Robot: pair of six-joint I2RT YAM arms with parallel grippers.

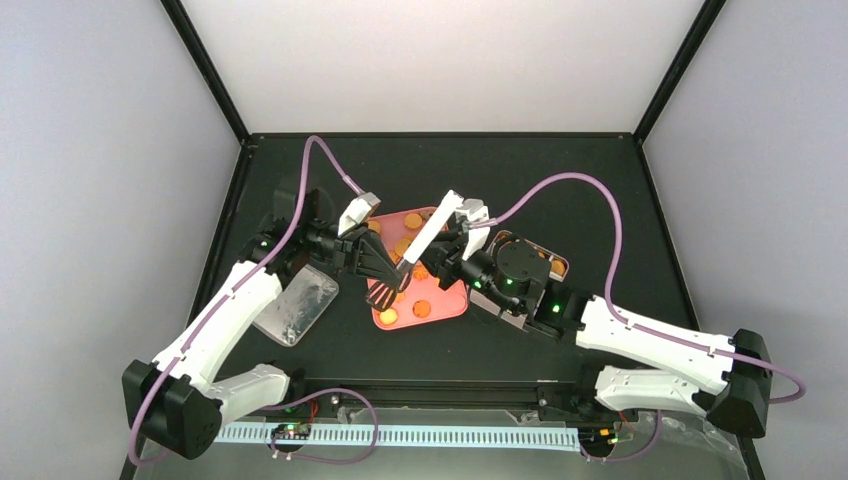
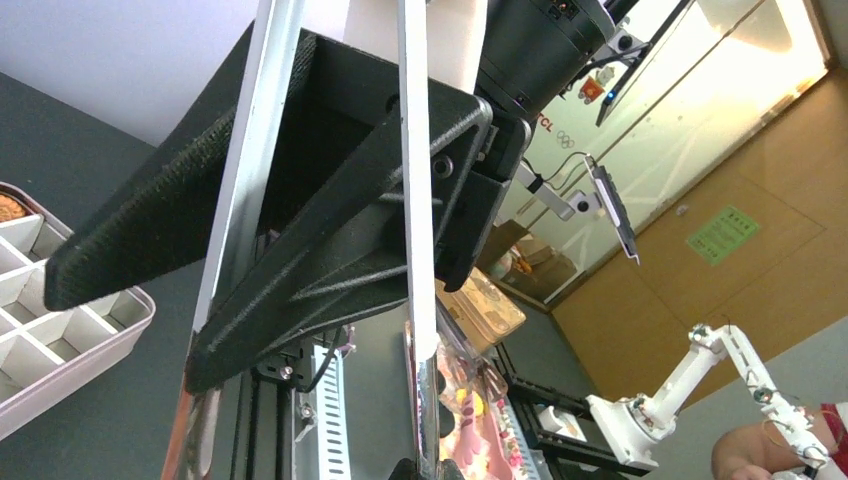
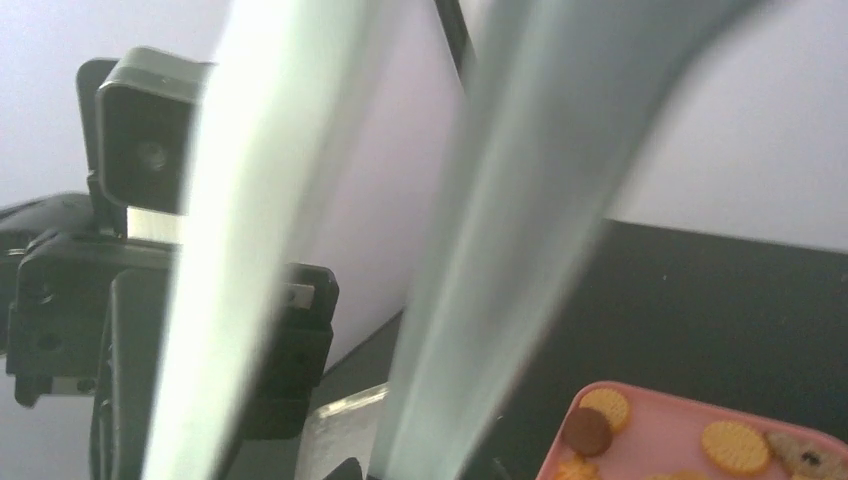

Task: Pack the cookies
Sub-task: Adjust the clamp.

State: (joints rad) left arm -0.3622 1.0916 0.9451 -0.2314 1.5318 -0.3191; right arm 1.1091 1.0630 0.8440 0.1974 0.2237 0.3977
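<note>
Several orange and golden cookies [image 1: 422,308] lie on a pink tray [image 1: 455,305] at the table's middle. The right wrist view shows some of these cookies [image 3: 735,445], one of them dark brown, on the tray's corner [image 3: 650,400]. Long metal tongs [image 1: 425,235] slant over the tray with their tips low near its left edge. My left gripper [image 1: 375,270] is shut on the tongs [image 2: 415,200], which run through its black wedge. My right gripper [image 1: 450,245] holds the tongs higher up. Its dark fingertips [image 3: 420,470] sit against both sides of one blurred blade [image 3: 480,300].
A clear plastic lid [image 1: 297,305] lies left of the tray beside my left arm. A white divided box with a pink rim [image 2: 60,330] sits under my right arm [image 1: 545,262], with a cookie in one corner. Black frame posts rise at the table's back corners.
</note>
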